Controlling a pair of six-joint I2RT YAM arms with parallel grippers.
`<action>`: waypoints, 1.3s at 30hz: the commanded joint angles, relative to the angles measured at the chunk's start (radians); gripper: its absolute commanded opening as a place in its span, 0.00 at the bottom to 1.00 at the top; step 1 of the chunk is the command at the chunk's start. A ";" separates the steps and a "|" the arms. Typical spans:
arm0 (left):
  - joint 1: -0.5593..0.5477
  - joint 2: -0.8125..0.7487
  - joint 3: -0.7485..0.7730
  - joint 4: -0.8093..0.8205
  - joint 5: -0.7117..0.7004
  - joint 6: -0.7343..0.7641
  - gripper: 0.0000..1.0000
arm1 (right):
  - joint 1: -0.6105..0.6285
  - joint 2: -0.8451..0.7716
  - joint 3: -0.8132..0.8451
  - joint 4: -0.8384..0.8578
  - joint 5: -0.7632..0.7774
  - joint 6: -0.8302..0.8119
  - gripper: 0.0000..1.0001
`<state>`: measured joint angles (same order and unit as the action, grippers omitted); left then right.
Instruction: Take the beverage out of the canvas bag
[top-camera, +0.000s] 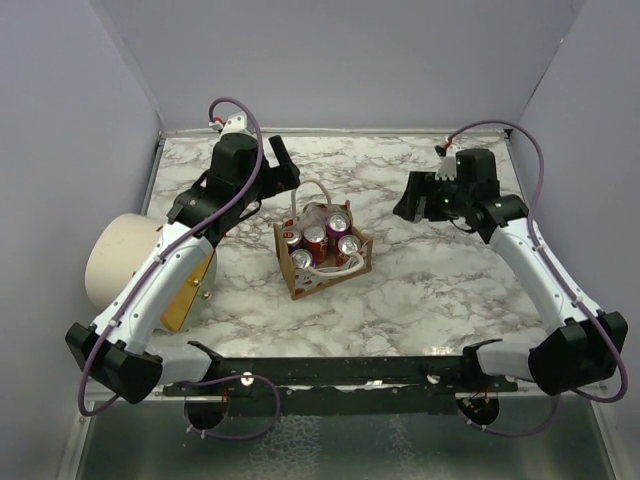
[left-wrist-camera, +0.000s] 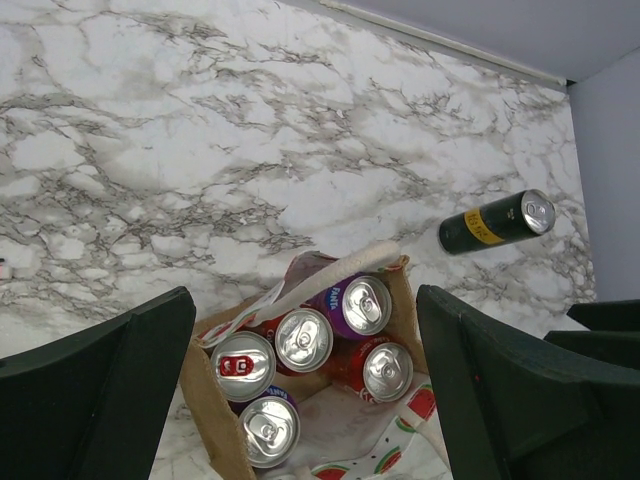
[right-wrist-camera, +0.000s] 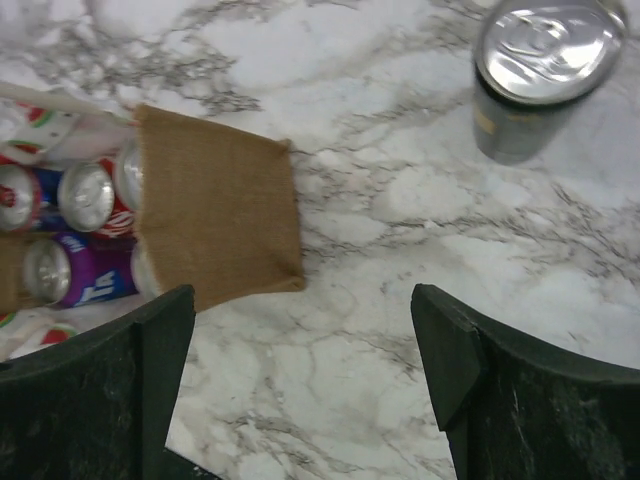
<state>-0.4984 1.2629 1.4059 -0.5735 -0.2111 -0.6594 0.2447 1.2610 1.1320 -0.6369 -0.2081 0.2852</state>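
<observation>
Hanging released, right tool (right-wrist-camera: 300, 330) gripping nothing, jaws spread wide over bare counter (right-wrist-camera: 400, 200). Dark can (right-wrist-camera: 545, 75) standing upright just beyond it, outside bag (right-wrist-camera: 215, 210), well apart. Left tool (top-camera: 283, 160) also gaping, empty, hovering over counter just behind bag. Five cans (left-wrist-camera: 303, 340) sitting upright inside bag. Judging: one beverage looking already out; if one suffices, only retreating left; otherwise five lifts pending.
</observation>
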 joint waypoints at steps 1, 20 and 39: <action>0.005 -0.002 0.013 0.024 0.034 -0.012 0.96 | 0.053 0.054 0.124 0.009 -0.225 0.025 0.88; 0.008 -0.068 -0.016 -0.010 -0.019 -0.040 0.96 | 0.586 0.486 0.577 -0.323 0.251 -0.140 0.74; 0.008 -0.080 -0.022 -0.015 -0.027 -0.037 0.96 | 0.629 0.526 0.503 -0.323 0.343 -0.111 0.71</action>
<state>-0.4965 1.1931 1.3846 -0.5961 -0.2245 -0.6945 0.8677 1.7954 1.6665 -0.9817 0.1387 0.1600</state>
